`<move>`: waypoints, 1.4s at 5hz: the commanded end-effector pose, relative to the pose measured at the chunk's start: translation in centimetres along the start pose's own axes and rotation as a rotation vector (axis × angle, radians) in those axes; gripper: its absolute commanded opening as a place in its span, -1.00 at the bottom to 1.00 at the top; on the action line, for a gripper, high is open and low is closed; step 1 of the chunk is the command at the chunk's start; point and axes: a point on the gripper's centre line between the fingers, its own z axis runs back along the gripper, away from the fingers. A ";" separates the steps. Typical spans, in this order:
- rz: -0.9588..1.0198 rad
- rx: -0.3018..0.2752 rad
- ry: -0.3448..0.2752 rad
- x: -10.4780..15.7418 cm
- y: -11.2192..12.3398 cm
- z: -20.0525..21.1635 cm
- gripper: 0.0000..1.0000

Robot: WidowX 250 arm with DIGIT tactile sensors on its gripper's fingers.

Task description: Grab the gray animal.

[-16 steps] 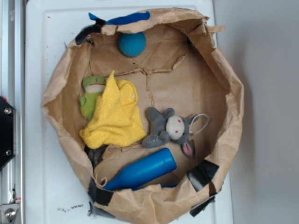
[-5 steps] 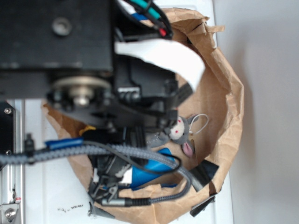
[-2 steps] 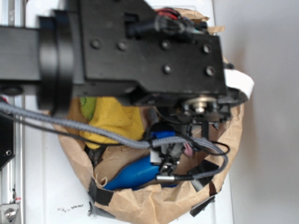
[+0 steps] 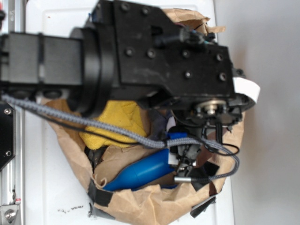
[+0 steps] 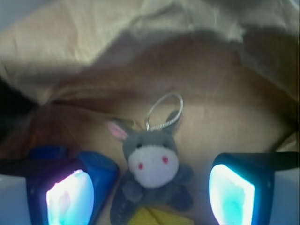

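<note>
Pincer [image 5: 152, 194] fingers straddle gray animal [image 5: 151, 168]; gaps each side free; paper bag wall [image 5: 140, 42] beyond.

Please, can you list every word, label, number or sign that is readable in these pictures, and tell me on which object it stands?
None can be read.
White tag on the robot arm: blank from this side.
Gray animal, paper bag, blue bottle, yellow cloth: no print shows.
Fingers: no markings.
</note>
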 end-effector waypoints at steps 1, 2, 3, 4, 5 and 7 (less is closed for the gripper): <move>-0.002 0.011 -0.042 0.9 -0.7 -0.8 1.00; 0.025 0.017 -0.070 0.4 -0.6 -1.9 1.00; 0.047 0.013 -0.094 -0.1 -0.4 -2.7 1.00; 0.064 0.028 -0.080 -0.3 0.0 -3.3 1.00; 0.083 0.042 -0.047 -0.2 1.0 -4.6 1.00; 0.081 0.071 -0.014 0.1 1.0 -7.0 1.00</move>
